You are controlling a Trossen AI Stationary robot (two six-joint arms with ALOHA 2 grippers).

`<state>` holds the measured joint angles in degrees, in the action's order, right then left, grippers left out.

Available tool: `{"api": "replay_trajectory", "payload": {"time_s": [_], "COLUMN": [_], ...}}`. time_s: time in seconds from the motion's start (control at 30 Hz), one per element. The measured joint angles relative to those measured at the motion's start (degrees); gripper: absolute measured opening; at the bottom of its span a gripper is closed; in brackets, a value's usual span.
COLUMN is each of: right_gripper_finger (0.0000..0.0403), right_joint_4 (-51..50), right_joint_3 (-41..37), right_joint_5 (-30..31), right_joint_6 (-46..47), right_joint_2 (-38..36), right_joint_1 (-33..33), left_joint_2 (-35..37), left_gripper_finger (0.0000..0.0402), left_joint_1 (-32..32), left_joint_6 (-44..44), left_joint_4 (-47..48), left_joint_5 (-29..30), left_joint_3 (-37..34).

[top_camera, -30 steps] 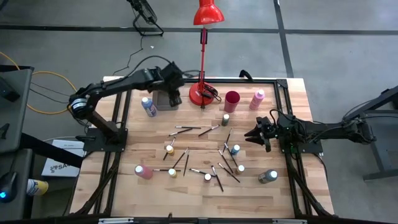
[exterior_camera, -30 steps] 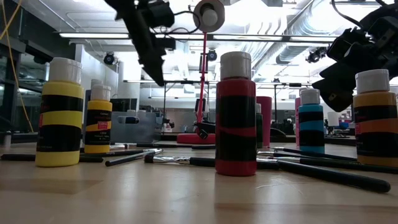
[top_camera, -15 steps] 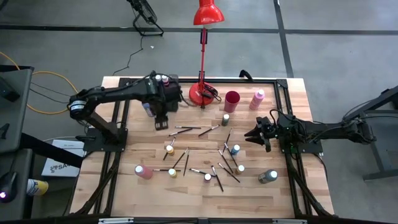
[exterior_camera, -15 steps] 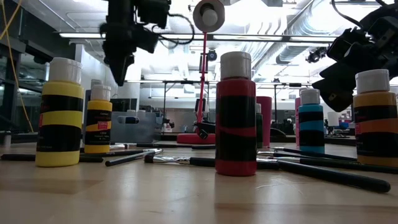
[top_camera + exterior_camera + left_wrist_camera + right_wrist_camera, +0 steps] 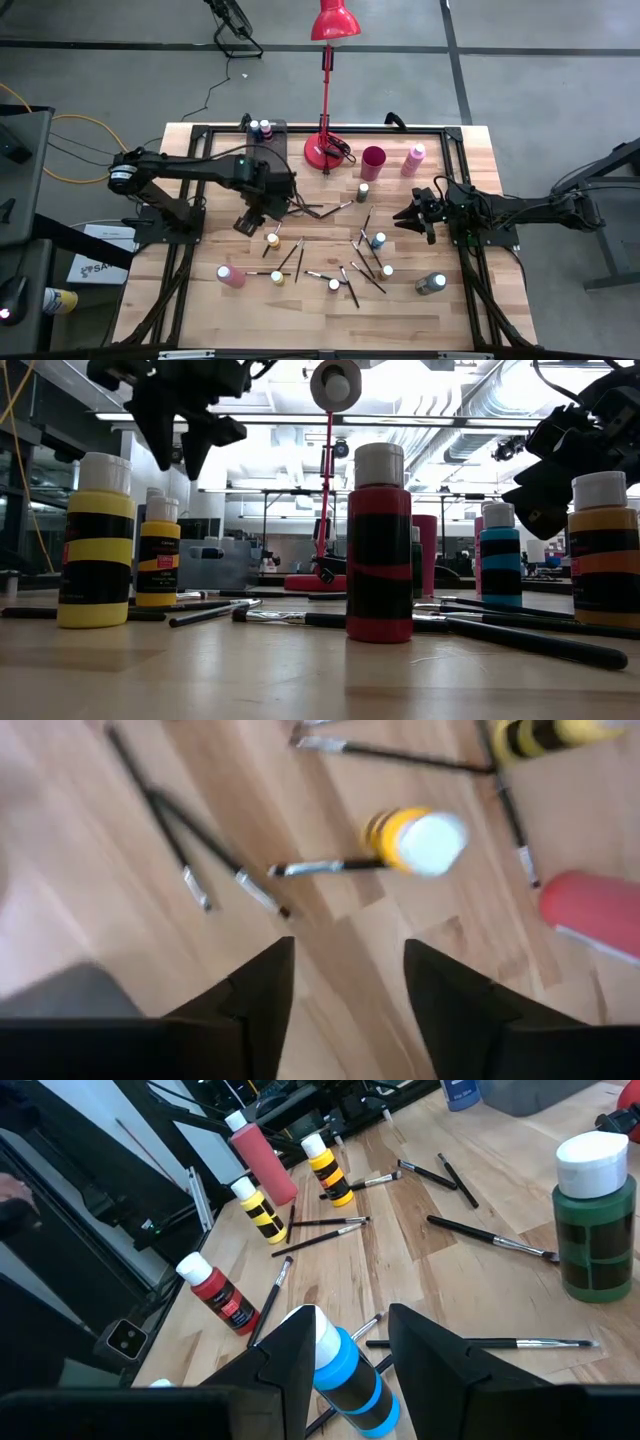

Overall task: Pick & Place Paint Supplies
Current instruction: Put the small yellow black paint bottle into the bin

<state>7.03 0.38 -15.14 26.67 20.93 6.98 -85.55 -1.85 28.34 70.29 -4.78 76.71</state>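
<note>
Left hand [image 5: 247, 222] hovering above the wooden tabletop [image 5: 200, 300] near its left-centre, fingers [image 5: 262, 995] apart and empty — nothing between them in the left wrist view. Just ahead of it in that view: a yellow paint bottle [image 5: 412, 838] standing with its white cap up toward the camera, a brush [image 5: 325, 868] touching its side, and a pink bottle [image 5: 592, 908] at the edge. Seen from above, hand just beside the small yellow bottle [image 5: 272, 240], apart from it.

Right hand [image 5: 413, 217] waiting above the tabletop's right side, fingers [image 5: 288, 1360] parted, gripping nothing; a blue bottle [image 5: 350, 1375] standing on the tabletop below the gap, in line with it in the right wrist view.

Paint supplies scattered over the middle of the tabletop: thin dark brushes [image 5: 302, 205] lying criss-cross, small white-capped bottles among them — a pink one [image 5: 230, 275] toward the front left, a green one [image 5: 363, 192] upright near the dark red cup [image 5: 373, 161], another pink one [image 5: 413, 159] at the back right, a grey-looking one [image 5: 431, 284] at the front right. Two bottles [image 5: 260, 129] already inside the grey bin [image 5: 272, 142] at the back, beside the base of the red lamp [image 5: 326, 150].

At table height: a red bottle [image 5: 379, 545] upright in the middle, a yellow-and-black one [image 5: 96, 542] at left, an orange one [image 5: 603, 550] at right.
</note>
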Motion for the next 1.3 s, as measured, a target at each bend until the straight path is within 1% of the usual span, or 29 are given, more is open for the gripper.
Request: {"api": "replay_trajectory", "payload": {"time_s": [0.17, 0.23, 0.3, 0.37, 0.47, 0.6, 0.67, 0.73, 0.87, 1.03, 1.3], "right_gripper_finger": [0.0122, 0.0122, 0.0122, 0.0122, 0.0122, 0.0122, 0.0122, 0.0122, 0.0122, 0.0122, 0.0122], "right_joint_4": [0.01, 0.00, 0.00, 0.02, 0.02, 0.00, 0.00, 0.00, 0.00, 0.00, 0.00], "right_joint_3": [-0.01, 0.00, -0.02, 0.00, 0.00, -0.02, 0.00, 0.00, -0.01, 0.00, 0.00], "right_joint_5": [0.00, -0.01, 0.00, 0.00, 0.00, 0.00, -0.01, 0.00, -0.01, 0.00, 0.00], "right_joint_6": [0.01, 0.01, 0.01, 0.01, 0.01, 0.01, 0.01, 0.01, 0.01, 0.01, 0.01], "right_joint_2": [0.02, 0.01, 0.00, -0.01, -0.01, 0.01, 0.01, 0.01, 0.02, 0.00, 0.02], "right_joint_1": [-0.01, -0.02, -0.02, -0.02, 0.00, -0.02, -0.02, -0.02, -0.01, 0.00, -0.02], "left_joint_2": [0.10, 0.12, 0.10, 0.10, 0.10, 0.50, 0.52, 0.50, 0.48, 0.47, -1.01], "left_gripper_finger": [0.0263, 0.0283, 0.0291, 0.0292, 0.0288, 0.0281, 0.0280, 0.0280, 0.0280, 0.0280, 0.0280], "left_joint_1": [2.76, 3.86, 5.19, 6.78, 8.80, 10.50, 11.02, 11.07, 10.98, 11.02, 11.02], "left_joint_6": [-1.17, -4.58, -9.00, -10.94, -11.34, -12.14, -12.16, -12.18, -12.59, -15.07, -15.25], "left_joint_4": [-3.04, -4.73, -6.19, -7.92, -9.20, -9.45, -10.26, -11.12, -14.26, -15.95, -16.58], "left_joint_5": [-0.72, -0.68, -0.63, -0.62, -0.66, -0.31, 1.89, 3.79, 5.30, 5.44, 5.64], "left_joint_3": [-0.31, -1.53, -3.21, -4.81, -7.04, -8.31, -9.03, -9.67, -11.30, -12.02, -12.02]}}
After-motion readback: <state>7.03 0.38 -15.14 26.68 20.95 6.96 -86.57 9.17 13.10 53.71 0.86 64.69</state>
